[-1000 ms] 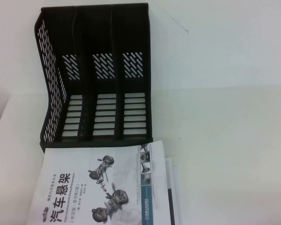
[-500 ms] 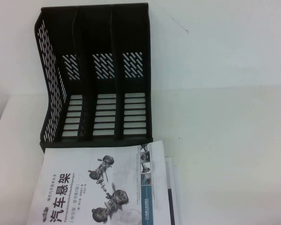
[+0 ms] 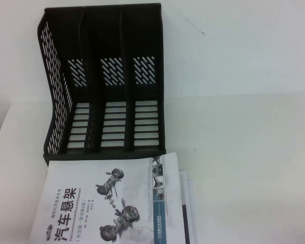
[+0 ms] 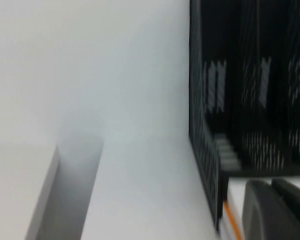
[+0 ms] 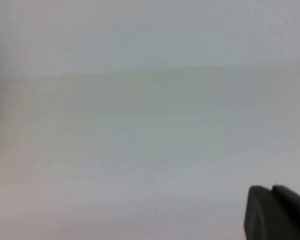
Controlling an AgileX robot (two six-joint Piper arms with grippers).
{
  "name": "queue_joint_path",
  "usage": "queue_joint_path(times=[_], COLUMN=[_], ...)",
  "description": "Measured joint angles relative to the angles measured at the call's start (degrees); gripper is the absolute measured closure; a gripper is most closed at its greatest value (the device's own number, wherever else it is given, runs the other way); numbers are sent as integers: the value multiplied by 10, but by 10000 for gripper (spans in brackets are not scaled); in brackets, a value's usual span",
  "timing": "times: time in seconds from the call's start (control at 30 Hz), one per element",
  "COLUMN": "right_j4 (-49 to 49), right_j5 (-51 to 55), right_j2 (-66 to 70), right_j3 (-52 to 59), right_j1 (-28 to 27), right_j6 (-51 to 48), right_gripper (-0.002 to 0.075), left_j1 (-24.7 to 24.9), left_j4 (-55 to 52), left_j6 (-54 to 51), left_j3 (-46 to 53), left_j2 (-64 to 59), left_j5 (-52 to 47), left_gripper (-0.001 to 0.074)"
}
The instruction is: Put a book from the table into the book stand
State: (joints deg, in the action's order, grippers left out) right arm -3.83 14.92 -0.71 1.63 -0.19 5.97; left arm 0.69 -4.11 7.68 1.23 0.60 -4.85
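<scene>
The book (image 3: 104,203), a white paperback with grey suspension drawings and a black Chinese title, lies flat at the table's front, on top of a small stack. The black book stand (image 3: 107,76) stands just behind it, its three slots empty. Neither gripper shows in the high view. In the left wrist view my left gripper (image 4: 271,183) is shut and empty, beside the stand (image 4: 250,100) and over a white book face with an orange edge (image 4: 231,219). In the right wrist view my right gripper (image 5: 273,188) is shut and empty above the bare table (image 5: 140,130).
More white books or papers (image 3: 188,203) stick out to the right from under the top book. The white table (image 3: 244,152) stretches to the right of the stand. A white wall rises behind. The table's left edge (image 3: 0,132) runs close to the stand.
</scene>
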Motion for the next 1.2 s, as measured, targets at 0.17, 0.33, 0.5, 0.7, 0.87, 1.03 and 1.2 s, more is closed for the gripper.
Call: queue_joint_path(times=[0.17,0.33,0.5,0.7,0.87,1.03,1.2], right_j4=[0,0,4,38,50,62,95], right_j5=[-113,-233,-303,-362,-407,-443,-418], right_j2=[0,0,0,0,0,0,0], right_j3=[0,0,0,0,0,0,-1], right_j1=[0,0,0,0,0,0,0], right_j6=[0,0,1,2,21,45,48], right_gripper=[729,729,729,729,729,729,729], left_j1=[0,0,0,-1,-2,-2,-2], left_j4=[-1,-3,-4,-4,5,49,103], left_j6=[-3,-4,-6,-31,-62,-44,-17], left_j3=[0,0,0,0,0,-3,-79], left_j2=[0,0,0,1,1,3,3], left_j5=[151,318,423,450,452,409,221], left_gripper=[737,737,737,737,737,737,737])
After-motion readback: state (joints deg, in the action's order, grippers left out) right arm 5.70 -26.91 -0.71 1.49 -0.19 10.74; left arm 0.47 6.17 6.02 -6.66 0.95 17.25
